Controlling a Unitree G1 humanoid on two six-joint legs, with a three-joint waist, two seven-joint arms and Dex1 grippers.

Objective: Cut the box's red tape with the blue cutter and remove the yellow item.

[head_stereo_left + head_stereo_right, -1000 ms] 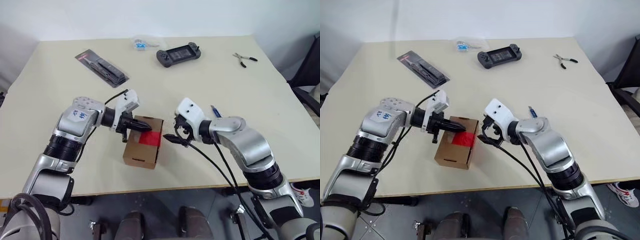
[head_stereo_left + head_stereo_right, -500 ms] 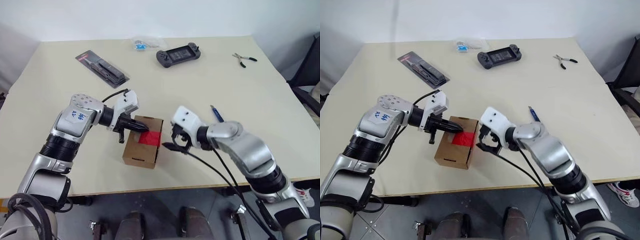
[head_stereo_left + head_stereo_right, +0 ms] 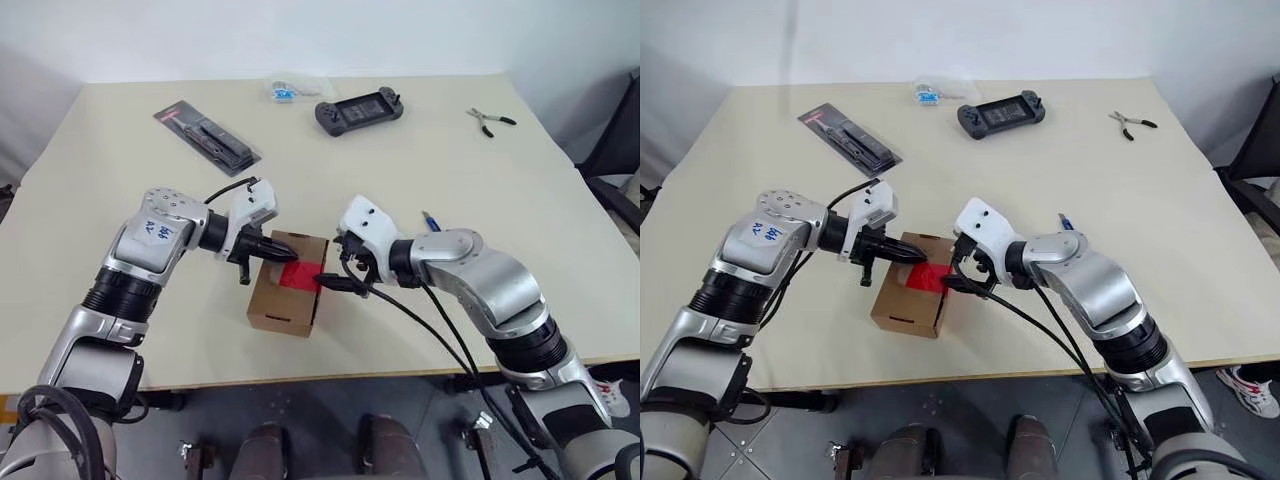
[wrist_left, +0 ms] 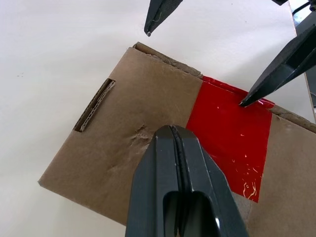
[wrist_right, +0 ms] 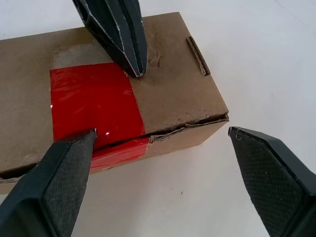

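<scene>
The left tool (image 4: pixel 173 136), fingers pressed together, is bearing its tip on the box (image 3: pixel 285 300) top, on bare cardboard just beside the red tape (image 5: pixel 94 101). The right tool (image 5: pixel 158 143), fingers spread wide apart, is meeting the box from the opposite side, one fingertip (image 5: pixel 91 133) touching the tape's edge. The box is sitting near the counter's (image 3: pixel 120 170) front edge. The blue cutter (image 3: pixel 432 221) is lying behind the right arm, long axis running front to back. The arm label's writing is unreadable.
</scene>
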